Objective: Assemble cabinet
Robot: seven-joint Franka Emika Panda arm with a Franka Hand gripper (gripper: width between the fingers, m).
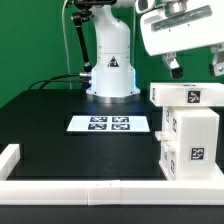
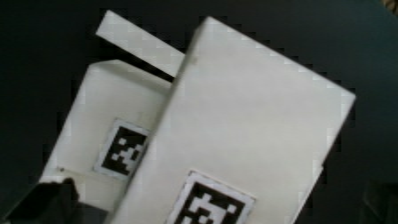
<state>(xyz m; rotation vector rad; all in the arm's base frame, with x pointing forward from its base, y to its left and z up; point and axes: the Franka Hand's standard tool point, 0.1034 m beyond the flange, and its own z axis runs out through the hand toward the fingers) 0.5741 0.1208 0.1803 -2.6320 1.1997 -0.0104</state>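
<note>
The cabinet (image 1: 186, 128) is seen at the right edge of the exterior view as a stack of white boxy parts resting on the black surface (image 1: 60, 105), each visible face bearing a black-and-white square tag. Above it, in the upper right of the frame, the claw (image 1: 193, 66) is held over the topmost block; its two dark fingers (image 1: 173, 66) are spread apart, and nothing is seen between them. The fingertips do not touch the cabinet. The marker board (image 1: 108, 124) lies flat at the centre of the frame, just beside the cabinet on its left. The white robot base (image 1: 111, 68) stands behind the board. A white border rail (image 1: 90, 188) runs along the bottom of the frame. In the wrist view, white tagged panels of the cabinet (image 2: 249, 130) are shown tilted and blurred against the dark surface.
</note>
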